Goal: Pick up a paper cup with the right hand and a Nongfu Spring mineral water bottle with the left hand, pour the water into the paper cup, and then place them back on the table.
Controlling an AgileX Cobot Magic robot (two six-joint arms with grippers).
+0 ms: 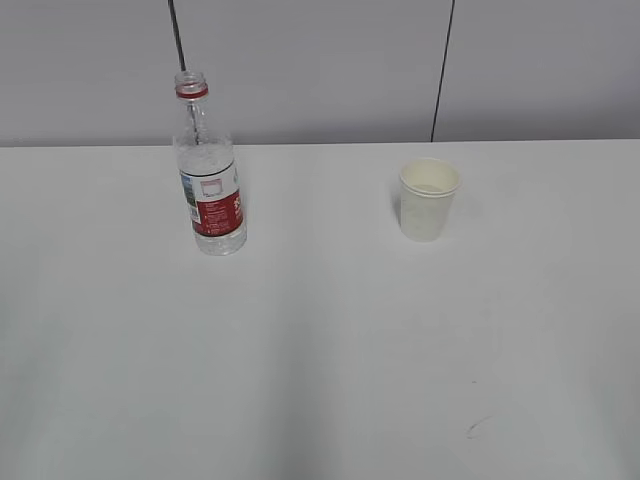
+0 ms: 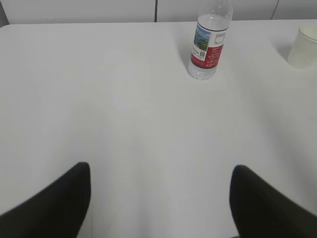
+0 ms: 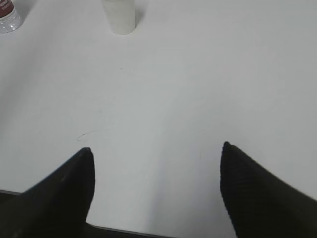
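We see the bottle point(image 2: 209, 42) cut at the neck by the left wrist view's top edge, and the paper cup point(image 3: 119, 16) losing its rim in the right wrist view. Label print point(image 1: 219, 210) is too small to read.

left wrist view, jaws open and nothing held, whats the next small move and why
Probably advance the left gripper forward and a little right toward the tall clear ribbed plastic bottle with the red-and-white label. Its jaws stand wide apart over bare white table, and the bottle stands upright, uncapped, far ahead and untouched. The small white paper cup stands apart from it.
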